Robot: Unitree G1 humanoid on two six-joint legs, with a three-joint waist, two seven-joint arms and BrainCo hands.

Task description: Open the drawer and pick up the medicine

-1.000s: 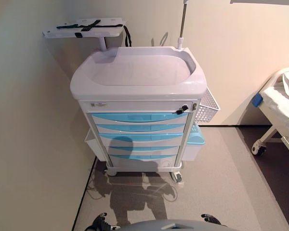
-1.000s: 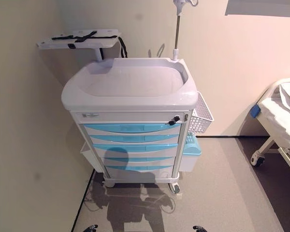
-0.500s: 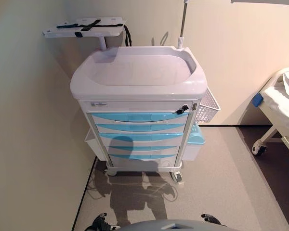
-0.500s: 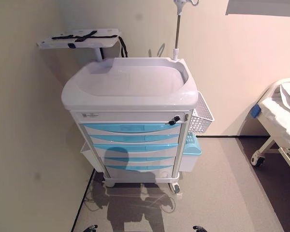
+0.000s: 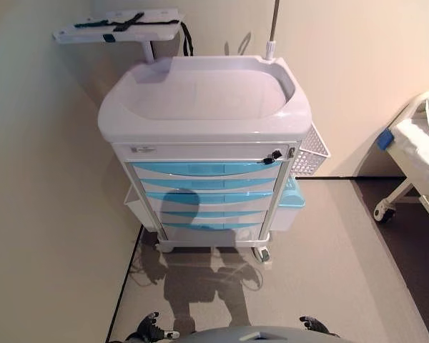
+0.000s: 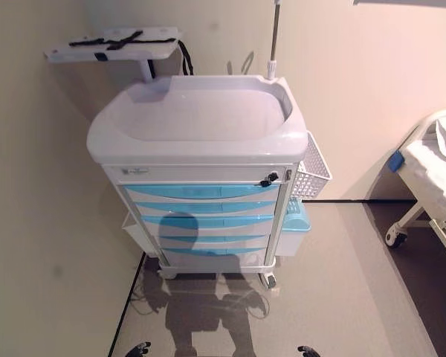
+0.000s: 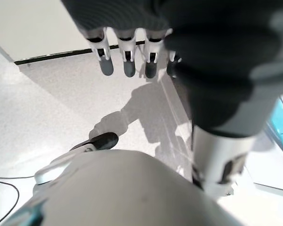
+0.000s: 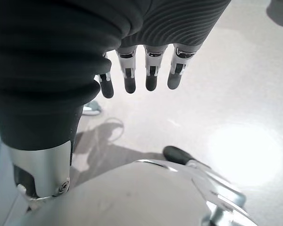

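Drawers (image 5: 204, 169) closed on cart, well apart from both relaxed hands (image 7: 127, 52) (image 8: 146, 66).

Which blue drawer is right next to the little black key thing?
The top blue drawer, the highest of the blue-fronted drawers on the cart. The black key sits just above its right end, while the other drawers lie lower, farther from it.

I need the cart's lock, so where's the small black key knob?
The small black key knob sits right of centre on the white medical cart, just above the top blue drawer.
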